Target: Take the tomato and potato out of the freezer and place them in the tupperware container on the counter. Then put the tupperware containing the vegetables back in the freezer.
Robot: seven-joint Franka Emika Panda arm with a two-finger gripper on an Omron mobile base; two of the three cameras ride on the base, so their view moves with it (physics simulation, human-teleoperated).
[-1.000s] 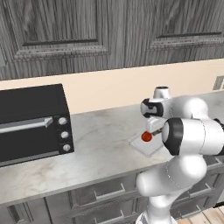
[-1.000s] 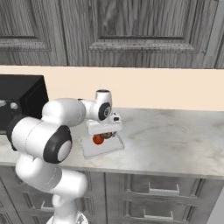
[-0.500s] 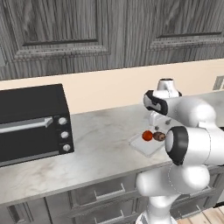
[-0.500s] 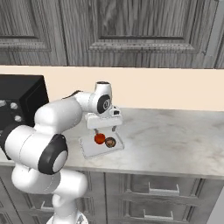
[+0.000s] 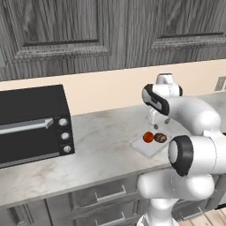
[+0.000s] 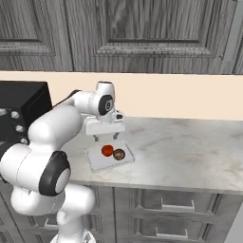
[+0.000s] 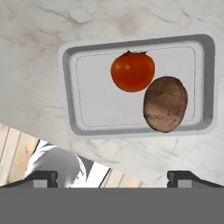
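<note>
drawers: grey fronts with bar handles (image 6: 175,206), under the counter edge, nearest the base
counter: light grey-beige marbled stone top (image 5: 101,145); carries tray and oven
tupperware container: shallow translucent whitish rectangular tray with rounded corners (image 7: 72,94), flat on the counter close to its front edge (image 5: 142,148) (image 6: 97,163)
tomato: small round red-orange ball (image 7: 132,71), inside the tray, resting on its floor (image 5: 148,137) (image 6: 107,151)
potato: brown roundish lump (image 7: 166,104), inside the tray, touching or just beside the tomato (image 5: 160,137) (image 6: 118,154)
gripper: white two-finger hand (image 6: 105,136), above the tray, pointing down at it; fingers spread wide, nothing between them; dark fingertips (image 7: 43,177) at the bottom edge of hand view, far apart, clear of both vegetables
gripper vs tray: apart, no contact
toaster oven: black box with three knobs (image 5: 31,123), on the counter well left of the tray, against the wall
wall: beige backsplash (image 5: 106,90) behind the counter
cabinets: dark grey wood-grain panelled doors (image 5: 66,31) above the backsplash
</note>
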